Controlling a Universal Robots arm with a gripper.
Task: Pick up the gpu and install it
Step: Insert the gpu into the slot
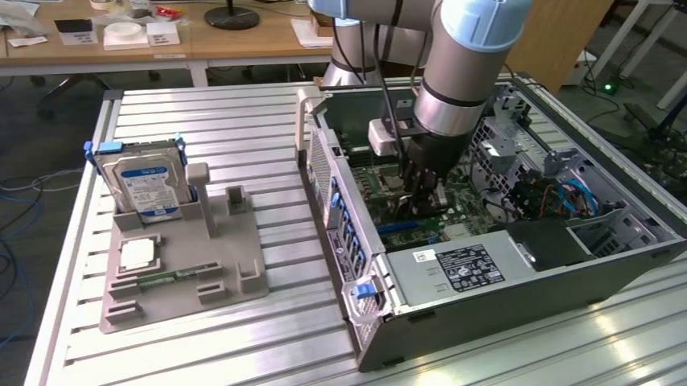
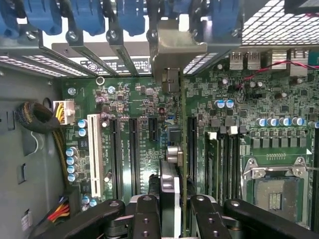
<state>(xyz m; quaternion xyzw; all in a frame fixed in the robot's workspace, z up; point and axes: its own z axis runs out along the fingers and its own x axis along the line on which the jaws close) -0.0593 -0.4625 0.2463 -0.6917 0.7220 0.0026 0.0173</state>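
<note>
My gripper (image 1: 414, 195) is down inside the open computer case (image 1: 343, 201), over the green motherboard (image 1: 462, 213). It is shut on the gpu (image 2: 170, 186), which the wrist view shows edge-on between the two black fingers (image 2: 145, 214). The card stands upright on its long edge above the black expansion slots (image 2: 133, 149). Its metal end bracket (image 2: 175, 47) reaches the case's rear slot openings. In the exterior view the card is mostly hidden behind the gripper and the arm.
A grey fixture (image 1: 241, 265) on the slatted table holds a silver hard drive with a blue label (image 1: 150, 181) and a green memory stick (image 1: 163, 279). Inside the case are blue slot clips (image 2: 89, 15), a white slot (image 2: 93, 154), the CPU socket (image 2: 274, 191) and the power supply (image 1: 467, 267).
</note>
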